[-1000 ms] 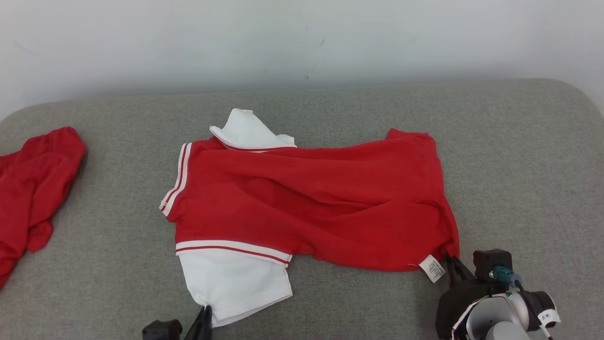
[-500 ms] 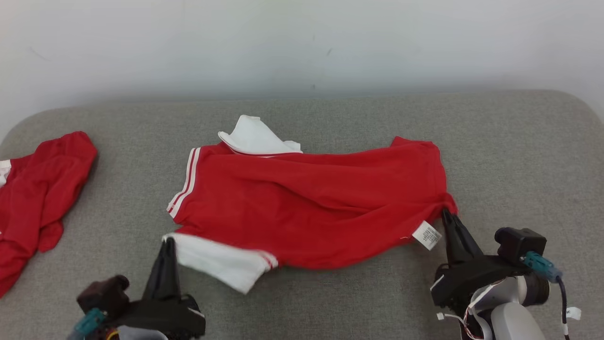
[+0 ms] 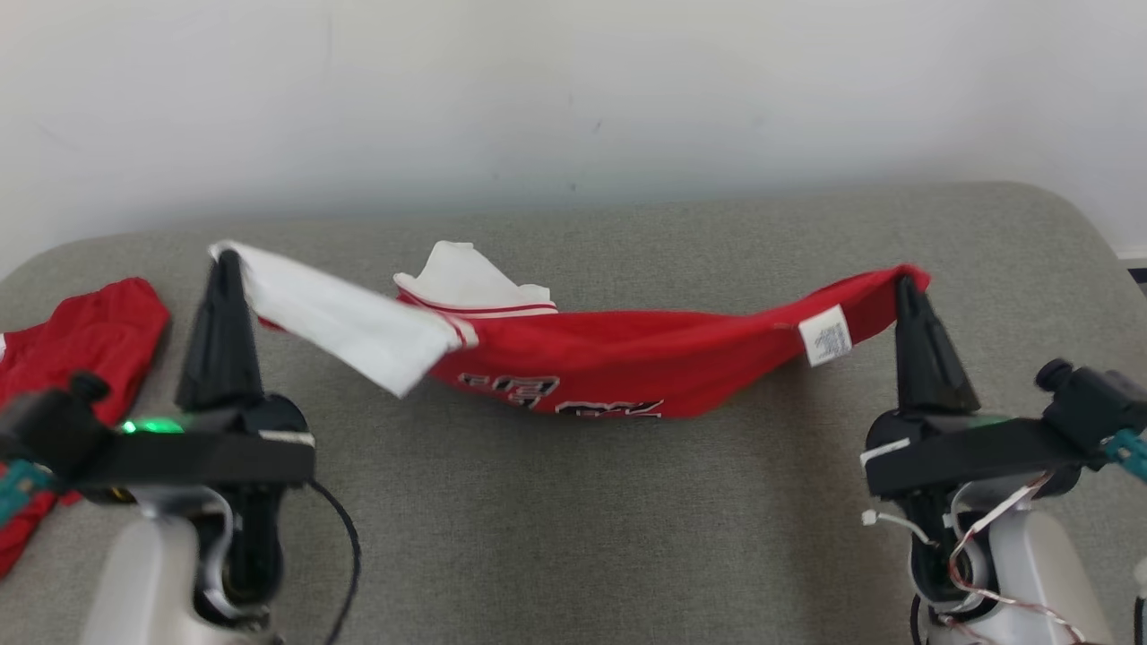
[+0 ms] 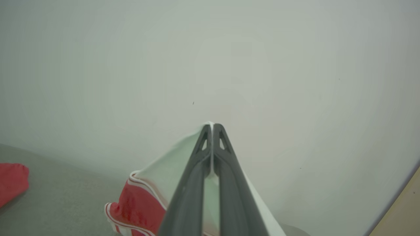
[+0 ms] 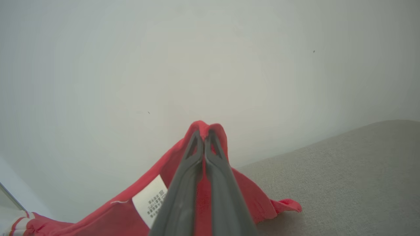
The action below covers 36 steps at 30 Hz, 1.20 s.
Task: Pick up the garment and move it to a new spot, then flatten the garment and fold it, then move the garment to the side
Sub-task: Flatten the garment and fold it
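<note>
The red short-sleeved shirt with white striped cuffs (image 3: 627,354) hangs stretched between the two grippers above the grey woven fabric surface (image 3: 582,528), about midway across it and towards the pale wall (image 3: 573,90). The left gripper (image 3: 227,262) points upward with its two dark fingers pressed together on the tip of a white sleeve panel, which slopes down to the red body. The right gripper (image 3: 903,285) also points upward, its fingers clamped on a red corner of the hem. Just beside that grip, a small white printed care label (image 3: 826,336) dangles from the hem.

Between the grips the cloth sags in the middle, where black lettering (image 3: 556,394) shows upside down along its lower edge. Whether that lowest fold touches the surface cannot be told. The other white sleeve lies behind the red body.

In the left wrist view, the left gripper (image 4: 211,126) pinches the white fabric (image 4: 170,164) between its closed tips. In the right wrist view, the right gripper (image 5: 204,132) has red cloth (image 5: 249,191) bunched over its tips.

A second crumpled red cloth (image 3: 90,331) lies at the surface's left edge, well apart from the shirt.
</note>
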### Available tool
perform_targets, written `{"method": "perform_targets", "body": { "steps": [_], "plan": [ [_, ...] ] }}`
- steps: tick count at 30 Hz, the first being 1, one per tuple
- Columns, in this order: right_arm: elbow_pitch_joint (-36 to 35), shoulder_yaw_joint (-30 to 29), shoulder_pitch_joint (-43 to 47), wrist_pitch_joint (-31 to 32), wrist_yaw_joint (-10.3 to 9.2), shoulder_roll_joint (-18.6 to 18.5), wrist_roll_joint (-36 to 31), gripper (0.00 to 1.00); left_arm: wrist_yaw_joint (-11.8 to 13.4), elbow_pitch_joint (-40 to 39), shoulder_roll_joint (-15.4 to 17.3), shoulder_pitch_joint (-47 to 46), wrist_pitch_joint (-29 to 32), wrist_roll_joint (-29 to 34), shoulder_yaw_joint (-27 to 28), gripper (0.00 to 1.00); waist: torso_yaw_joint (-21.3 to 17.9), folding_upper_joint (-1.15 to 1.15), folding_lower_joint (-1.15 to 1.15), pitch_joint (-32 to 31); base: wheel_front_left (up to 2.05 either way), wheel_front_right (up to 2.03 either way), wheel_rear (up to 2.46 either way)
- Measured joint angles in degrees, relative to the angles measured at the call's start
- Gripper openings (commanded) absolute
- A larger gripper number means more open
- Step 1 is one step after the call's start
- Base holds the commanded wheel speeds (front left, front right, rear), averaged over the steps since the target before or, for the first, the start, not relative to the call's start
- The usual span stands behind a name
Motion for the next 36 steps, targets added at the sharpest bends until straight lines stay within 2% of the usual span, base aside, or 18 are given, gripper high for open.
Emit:
{"method": "perform_targets", "body": {
  "steps": [7,17,26,36],
  "plan": [
    [-3.58,-1.4,-3.83,1.43,0.0,-1.16,2.34,0.0,-0.19,-5.24,3.53,-7.66,4.45,-3.45,1.93,0.0,-1.05,0.0,0.0,-0.36,0.0,0.0,0.0],
    [-8.14,-2.24,-9.4,0.08,0.0,-1.87,3.09,0.0,0.1,-7.77,4.16,-17.28,7.84,-6.44,2.09,0.0,-1.62,0.0,0.0,1.18,0.0,0.0,0.0],
    [-8.17,-0.91,-11.84,1.02,0.0,-1.86,2.88,0.0,0.09,-4.63,3.86,-22.68,8.6,-7.75,1.54,0.0,-2.46,0.0,0.0,2.58,0.0,0.0,0.0],
    [-3.47,1.76,-18.0,2.98,0.0,-4.09,1.25,0.0,-0.05,1.25,4.17,-28.33,8.22,-7.89,-0.35,0.0,-3.65,0.0,0.0,4.62,0.0,0.0,0.0]
  ]
}}
